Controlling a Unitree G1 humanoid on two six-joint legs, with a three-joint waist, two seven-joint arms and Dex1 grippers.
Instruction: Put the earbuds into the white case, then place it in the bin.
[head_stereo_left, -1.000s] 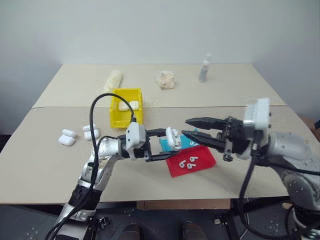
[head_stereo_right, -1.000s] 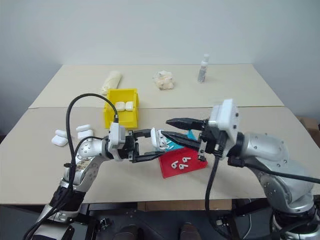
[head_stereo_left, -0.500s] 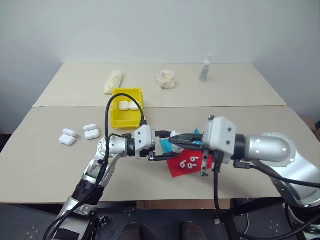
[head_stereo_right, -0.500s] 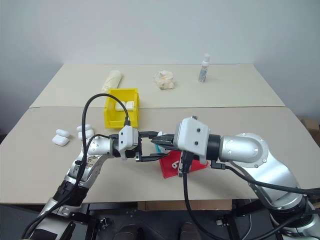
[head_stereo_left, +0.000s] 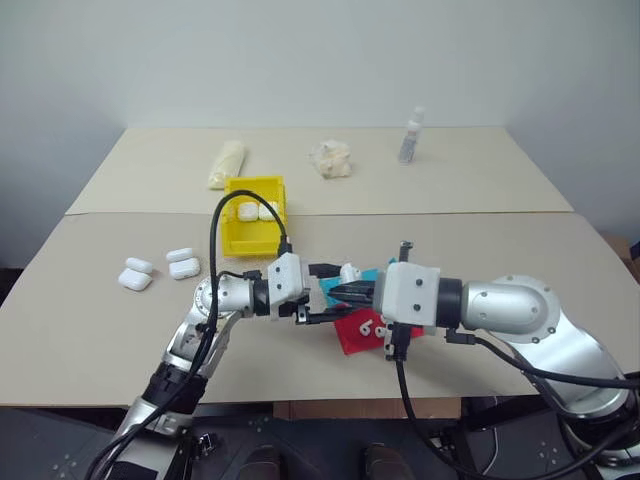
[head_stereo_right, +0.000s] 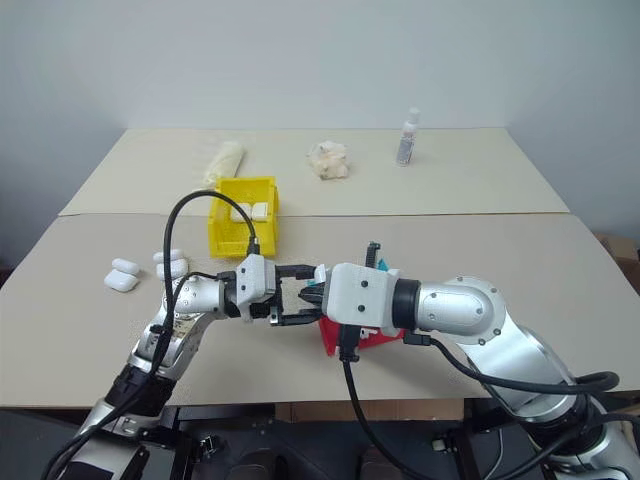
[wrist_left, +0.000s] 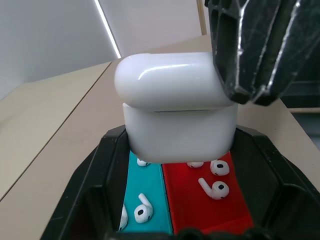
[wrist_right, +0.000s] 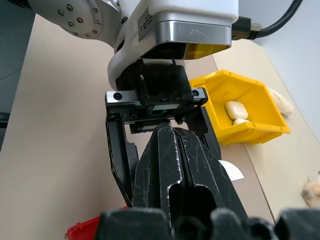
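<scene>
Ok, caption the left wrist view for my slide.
Left gripper holds the closed white case above teal tray and red tray of earbuds; shut right gripper touches its lid.

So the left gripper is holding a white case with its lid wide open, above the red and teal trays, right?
Not quite: the lid is shut. The left wrist view shows the case closed in the left gripper, above the red tray and teal tray.

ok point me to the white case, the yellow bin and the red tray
white case (wrist_left: 175, 112): left wrist view, front face at the lid seam
yellow bin (head_stereo_left: 244, 238): left eye view, near wall
red tray (wrist_left: 200, 205): left wrist view, bare floor
</scene>
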